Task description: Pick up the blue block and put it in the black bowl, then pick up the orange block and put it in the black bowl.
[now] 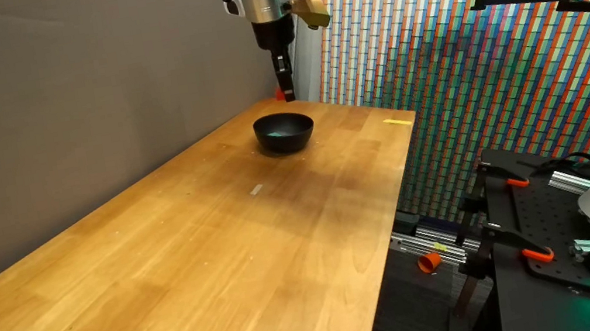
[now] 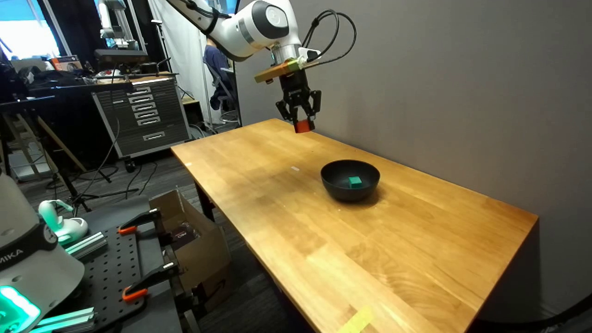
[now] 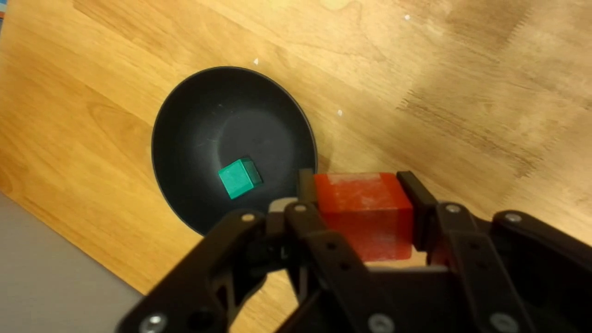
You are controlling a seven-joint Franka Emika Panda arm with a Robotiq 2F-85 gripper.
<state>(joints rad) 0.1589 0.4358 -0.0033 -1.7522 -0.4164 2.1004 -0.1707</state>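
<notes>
The black bowl (image 1: 291,142) stands on the wooden table and shows in both exterior views (image 2: 340,192) and in the wrist view (image 3: 189,138). The blue block (image 3: 238,178), a teal cube, lies inside the bowl; it shows in both exterior views too (image 2: 354,182) (image 1: 274,134). My gripper (image 3: 360,206) is shut on the orange block (image 3: 365,217), a red-orange cube, between its two fingertips. In an exterior view, the gripper (image 2: 304,121) holds the orange block (image 2: 303,126) well above the table. In the wrist view the left fingertip overlaps the bowl's rim; the block appears beside the bowl.
A grey wall (image 2: 439,115) runs along the table's far edge. The wooden table (image 1: 171,280) bears a yellow tape strip (image 1: 397,121) and a small pale tape piece (image 1: 256,189). The robot base (image 2: 32,259) stands on a separate black bench with clamps.
</notes>
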